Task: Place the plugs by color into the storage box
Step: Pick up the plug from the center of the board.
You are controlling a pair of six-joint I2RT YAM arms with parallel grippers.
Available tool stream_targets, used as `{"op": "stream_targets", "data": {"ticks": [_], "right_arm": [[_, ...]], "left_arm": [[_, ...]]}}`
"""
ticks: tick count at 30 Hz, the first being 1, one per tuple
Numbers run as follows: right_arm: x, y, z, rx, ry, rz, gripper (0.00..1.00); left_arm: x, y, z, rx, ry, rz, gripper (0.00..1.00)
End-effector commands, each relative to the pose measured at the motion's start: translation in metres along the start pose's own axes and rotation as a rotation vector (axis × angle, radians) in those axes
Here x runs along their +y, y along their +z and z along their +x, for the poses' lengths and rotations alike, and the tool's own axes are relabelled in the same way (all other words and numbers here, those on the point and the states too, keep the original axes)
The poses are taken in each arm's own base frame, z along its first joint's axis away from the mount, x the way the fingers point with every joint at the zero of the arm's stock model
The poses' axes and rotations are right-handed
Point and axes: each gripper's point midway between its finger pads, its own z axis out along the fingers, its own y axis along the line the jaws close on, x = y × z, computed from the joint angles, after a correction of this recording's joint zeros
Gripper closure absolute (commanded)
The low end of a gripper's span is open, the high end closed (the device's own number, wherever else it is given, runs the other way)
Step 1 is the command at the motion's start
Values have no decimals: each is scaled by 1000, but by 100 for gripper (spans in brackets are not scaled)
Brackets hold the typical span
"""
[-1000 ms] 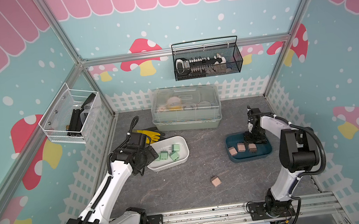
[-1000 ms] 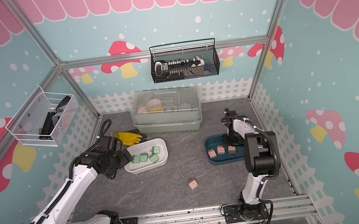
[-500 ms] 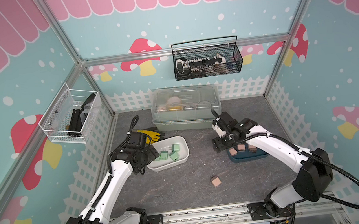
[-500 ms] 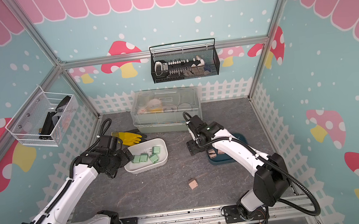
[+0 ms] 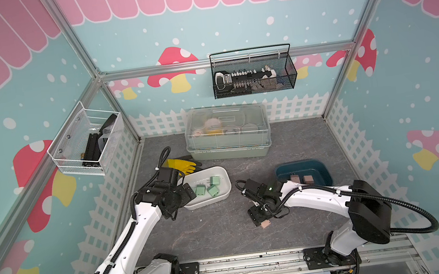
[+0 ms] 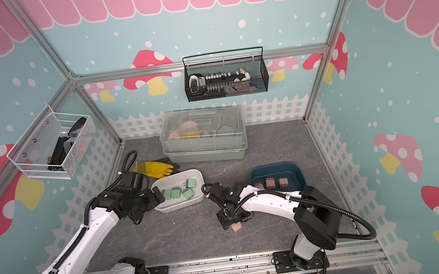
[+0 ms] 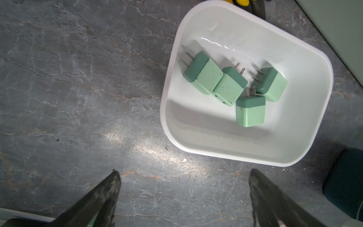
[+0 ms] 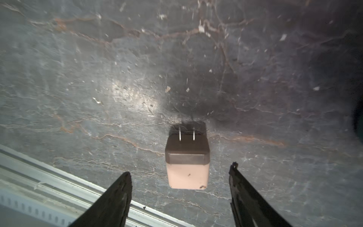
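Note:
A white storage box (image 5: pixel 227 191) holds several mint green plugs (image 7: pixel 204 75), clear in the left wrist view. A dark teal storage box (image 5: pixel 300 165) holds pink plugs (image 6: pixel 269 183). One pink plug (image 5: pixel 265 224) lies alone on the grey floor, prongs pointing away from the fingers in the right wrist view. My right gripper (image 8: pixel 180 169) hangs open just above it, a finger on either side of the plug (image 8: pixel 187 167), touching nothing. My left gripper (image 7: pixel 184 172) stands wide open and empty over bare floor beside the white box's near end.
A large translucent lidded box (image 5: pixel 228 134) stands at the back. A yellow glove (image 5: pixel 179 165) lies behind the white box. A black wire basket (image 5: pixel 253 74) hangs on the back wall, a white mesh basket (image 5: pixel 87 144) on the left wall. A metal rail (image 8: pixel 39 186) runs along the front edge.
My right arm has swung from the teal box across to the front middle and is now over the loose pink plug. The left arm has not moved.

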Motion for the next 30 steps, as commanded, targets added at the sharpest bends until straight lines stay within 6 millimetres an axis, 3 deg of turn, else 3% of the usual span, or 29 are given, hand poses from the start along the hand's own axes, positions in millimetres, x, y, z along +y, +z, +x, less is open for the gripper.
{"op": "stream_targets", "data": {"ticks": [1,8,10,14,19,25,30], "right_arm": [[1,15,-2,-22,76,7,25],[-1,51,2,28,79,41,29],[-2,57,5,44,80,48,33],[-3,53,8,33,92,51,54],[3,21,-9,-46,120,24,67],[4,-53,-43,-313,184,-12,68],[-19,-101,-52,-500,223,39,68]], "left_arm": [[4,0,7,7,24,10,2],[10,1,15,19,41,12,1],[11,0,16,17,50,11,2],[15,-5,18,10,69,2,2],[18,-9,18,-1,83,-2,2],[20,-13,17,-16,91,-4,1],[19,-15,16,-23,92,0,1]]}}
